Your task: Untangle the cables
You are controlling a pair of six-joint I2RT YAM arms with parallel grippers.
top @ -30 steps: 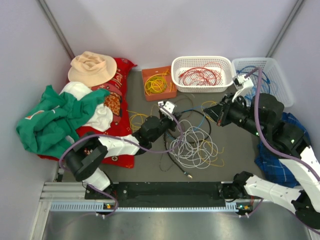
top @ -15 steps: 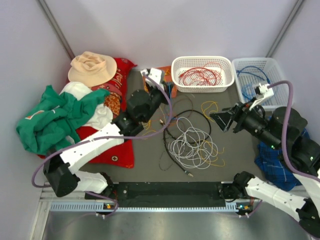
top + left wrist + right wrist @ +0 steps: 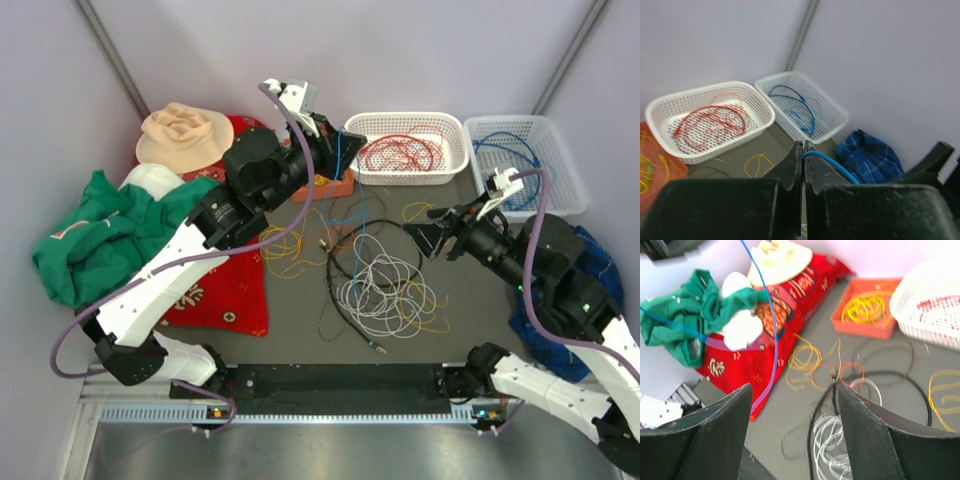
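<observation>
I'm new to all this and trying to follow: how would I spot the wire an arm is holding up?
Find the white basket of red wires at the table's far edge. Just left of it, the left gripper is pinched shut on a thin blue cable. It alone hangs in the air; the other wires lie flat.

Two baskets (image 3: 405,117) (image 3: 520,121), one tray (image 3: 860,333), one hat (image 3: 180,135)

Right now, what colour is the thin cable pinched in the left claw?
Blue: the thin cable shows best in the left wrist view.
</observation>
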